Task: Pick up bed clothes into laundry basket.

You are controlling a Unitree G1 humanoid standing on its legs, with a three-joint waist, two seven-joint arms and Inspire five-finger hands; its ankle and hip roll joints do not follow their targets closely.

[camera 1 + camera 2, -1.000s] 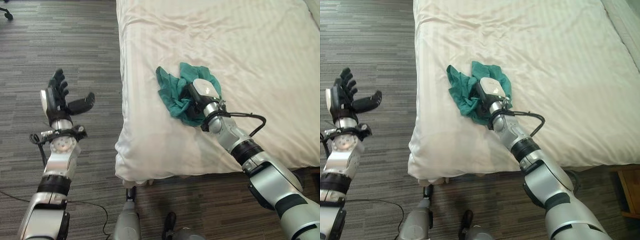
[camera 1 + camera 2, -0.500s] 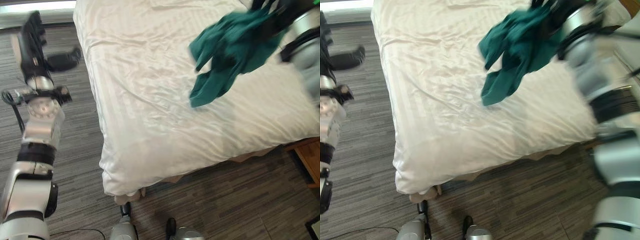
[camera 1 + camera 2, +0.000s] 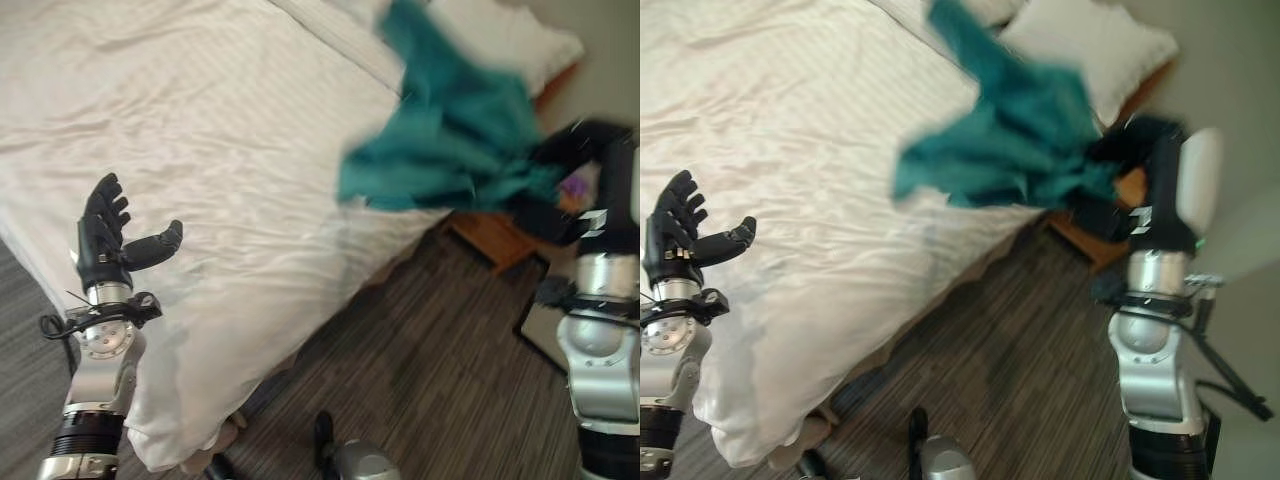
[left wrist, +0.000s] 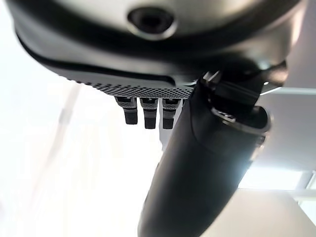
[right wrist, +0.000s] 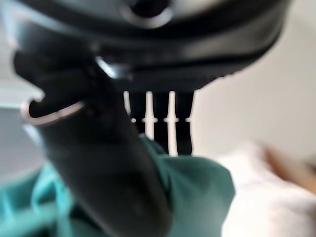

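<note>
A teal garment (image 3: 1012, 140) hangs in the air above the bed's right edge, spread out and blurred. My right hand (image 3: 1152, 175) is raised beside the bed, its fingers closed on the garment's right end; the right wrist view has the teal cloth (image 5: 197, 187) just past its thumb and fingers. My left hand (image 3: 108, 238) is held up over the white sheet at the lower left, open, with its fingers spread and its thumb out, holding nothing.
The white-sheeted bed (image 3: 200, 130) takes up the upper left, with a white pillow (image 3: 1090, 45) at its head. A wooden piece of furniture (image 3: 495, 238) stands by the bed's side. A dark skirting board runs along the wall's foot at the striped grey floor (image 3: 440, 370).
The camera has swung to the right. My right hand has lifted the teal garment off the sheet and carried it past the bed's edge. My left hand stays raised and open.
</note>
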